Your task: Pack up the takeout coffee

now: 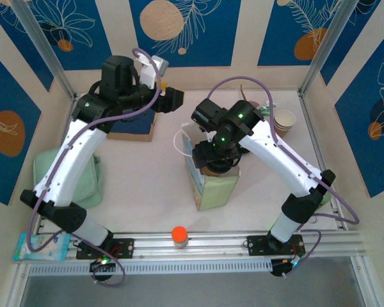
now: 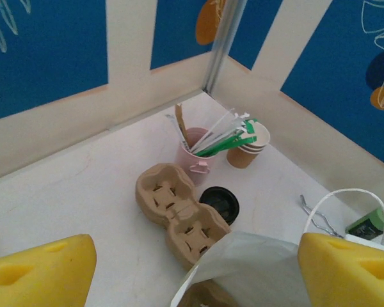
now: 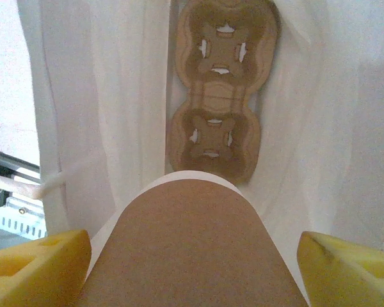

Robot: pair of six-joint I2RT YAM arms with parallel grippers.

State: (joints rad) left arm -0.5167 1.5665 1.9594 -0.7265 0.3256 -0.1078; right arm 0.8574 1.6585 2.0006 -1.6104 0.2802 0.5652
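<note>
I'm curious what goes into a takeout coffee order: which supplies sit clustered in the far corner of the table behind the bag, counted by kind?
Cardboard cup carrier: 1
Black lid: 1
Pink cup of straws: 1
Stack of paper cups: 1
Total: 4

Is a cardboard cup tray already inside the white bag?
Yes, looking down into the white bag, a two-slot cardboard cup tray lies flat on its bottom.

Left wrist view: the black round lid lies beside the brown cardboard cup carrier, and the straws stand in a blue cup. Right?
No. The left wrist view shows the white and green straws in a pink cup, not blue; the rest holds.
</note>
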